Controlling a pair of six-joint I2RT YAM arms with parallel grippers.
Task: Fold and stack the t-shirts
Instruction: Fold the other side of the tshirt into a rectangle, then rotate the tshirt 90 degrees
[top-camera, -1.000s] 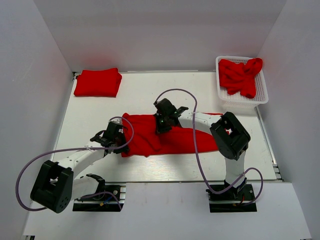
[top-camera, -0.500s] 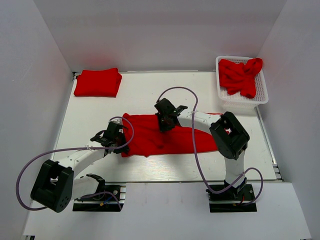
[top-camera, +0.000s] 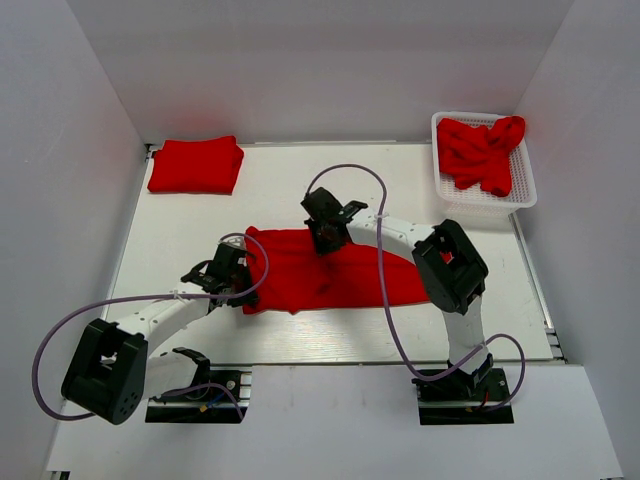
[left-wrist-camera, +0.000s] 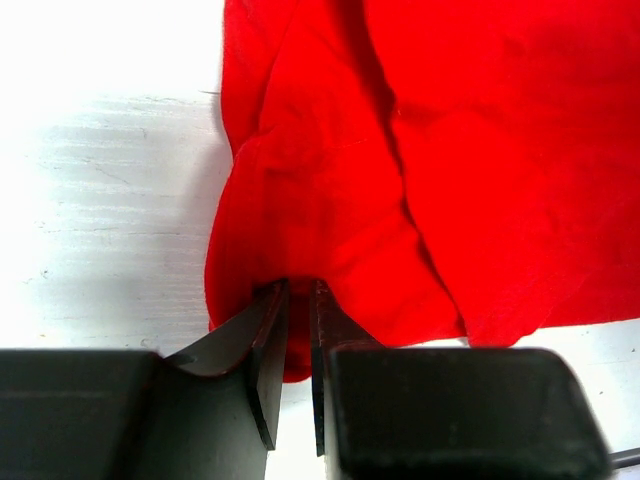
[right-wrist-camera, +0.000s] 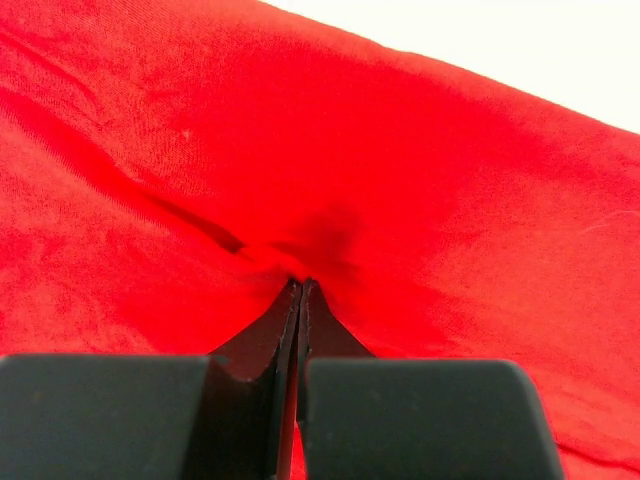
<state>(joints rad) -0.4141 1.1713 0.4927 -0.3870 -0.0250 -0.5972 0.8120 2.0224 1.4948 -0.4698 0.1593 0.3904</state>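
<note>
One red t-shirt (top-camera: 340, 278) lies spread across the middle of the table, partly doubled over. At its left edge, my left gripper (top-camera: 244, 290) is shut on the near left corner (left-wrist-camera: 330, 210), and red cloth shows in the narrow gap between the fingertips (left-wrist-camera: 298, 300). Further back, my right gripper (top-camera: 323, 238) is shut on a pinch of the same shirt well in from the far edge (right-wrist-camera: 300, 288), and the cloth (right-wrist-camera: 400, 180) puckers at its tips. A folded t-shirt (top-camera: 196, 165) rests at the back left corner. More crumpled t-shirts (top-camera: 485, 150) fill the basket.
A white mesh basket (top-camera: 480, 202) stands at the back right against the wall. White walls close in the table on three sides. The right arm's elbow (top-camera: 452, 268) hangs over the shirt's right end, and purple cables loop from both arms.
My right gripper has moved a little towards the back and left with its pinch of shirt, and its elbow followed. The left gripper has stayed in place.
</note>
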